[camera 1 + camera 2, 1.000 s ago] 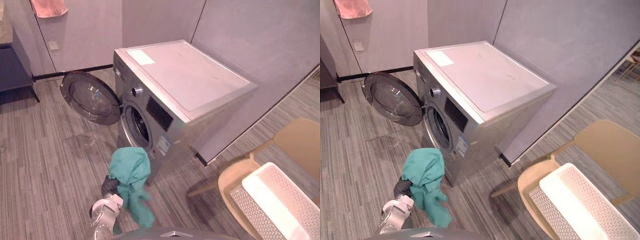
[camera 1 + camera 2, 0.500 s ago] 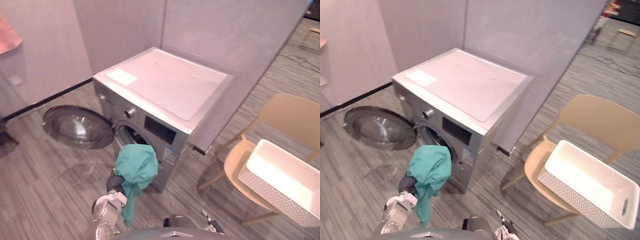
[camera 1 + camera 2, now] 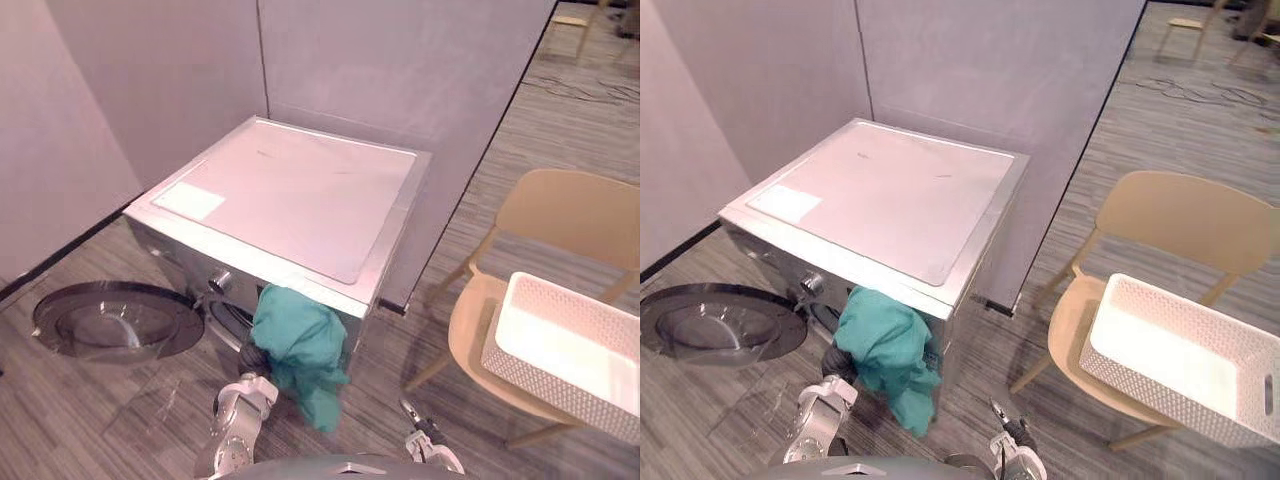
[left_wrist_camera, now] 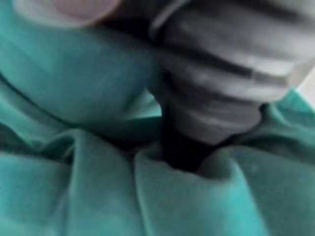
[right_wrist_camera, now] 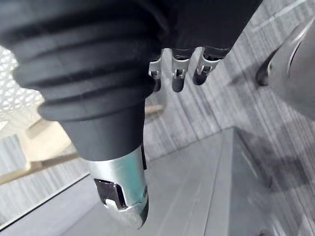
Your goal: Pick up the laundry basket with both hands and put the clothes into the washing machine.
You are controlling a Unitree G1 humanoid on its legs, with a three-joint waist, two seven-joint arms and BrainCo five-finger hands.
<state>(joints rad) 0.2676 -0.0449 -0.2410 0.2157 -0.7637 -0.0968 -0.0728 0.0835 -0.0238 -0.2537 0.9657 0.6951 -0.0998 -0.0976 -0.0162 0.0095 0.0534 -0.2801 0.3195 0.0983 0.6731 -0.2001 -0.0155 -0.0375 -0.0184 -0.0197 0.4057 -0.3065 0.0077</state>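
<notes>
A teal cloth (image 3: 298,345) hangs bunched from my left hand (image 3: 252,358), right against the front of the silver washing machine (image 3: 290,190), covering its drum opening. In the left wrist view the teal cloth (image 4: 74,162) gathers in folds under the hand's dark cover (image 4: 216,83). The round door (image 3: 110,320) lies swung open to the machine's left. My right hand (image 3: 425,440) hangs low near my body with relaxed fingers (image 5: 177,73), holding nothing. The white lattice laundry basket (image 3: 565,350) rests on a chair at the right; I see no clothes in it.
The tan chair (image 3: 570,215) under the basket stands right of the machine. Grey walls close in behind the machine and on its left. More chairs stand far back at the upper right (image 3: 1185,22). Striped grey floor lies between machine and chair.
The camera has swung right and nearer. My left hand has carried the teal cloth from low in front of the machine up to the drum opening. My right hand has come into view.
</notes>
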